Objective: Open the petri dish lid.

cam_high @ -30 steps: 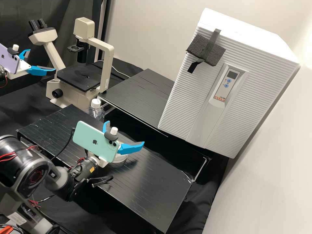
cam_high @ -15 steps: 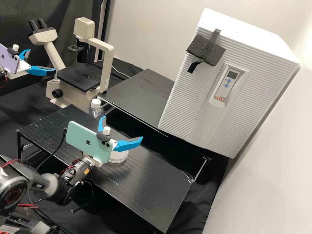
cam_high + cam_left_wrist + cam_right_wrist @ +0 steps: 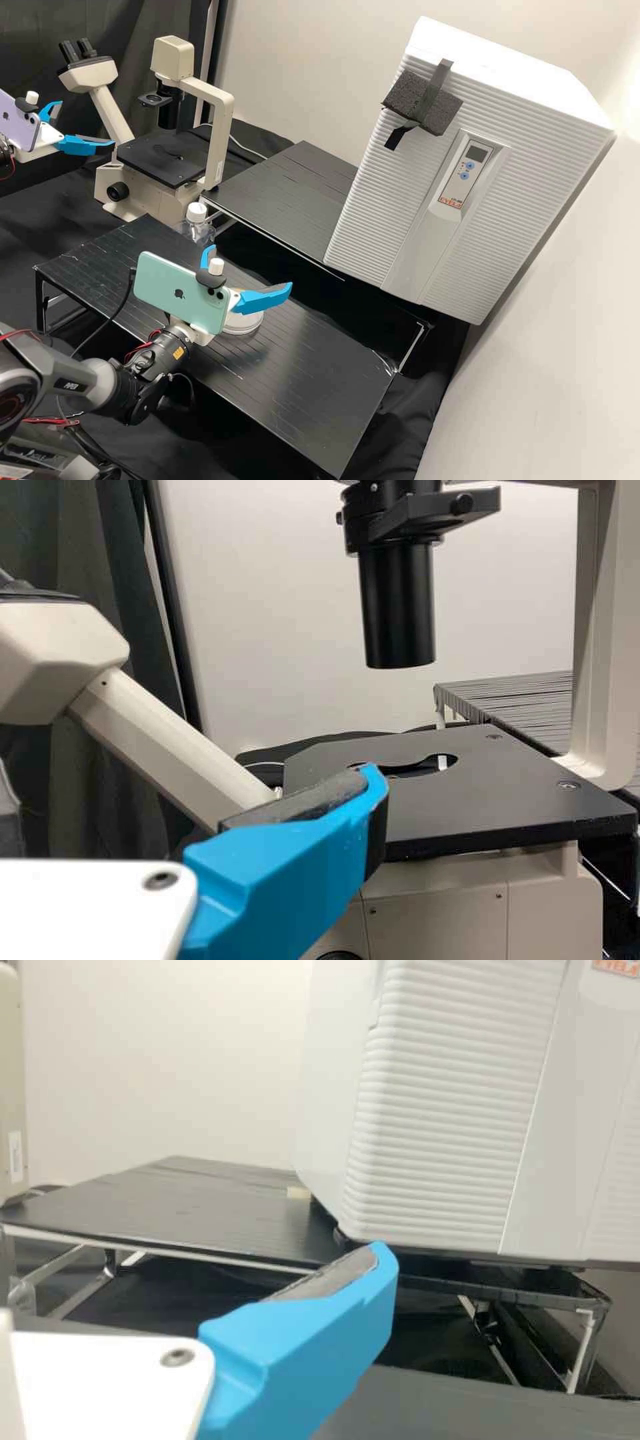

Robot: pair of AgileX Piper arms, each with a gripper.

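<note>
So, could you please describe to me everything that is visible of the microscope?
The microscope stands upright on black cloth, behind the near black platform. Its body is cream, with two black eyepieces on a slanting tube and a boxy head above a curved column. A black cylinder hangs over the flat black stage, which has a rounded opening. A round black knob sits low down. The left gripper is close; I cannot tell about contact.
</note>
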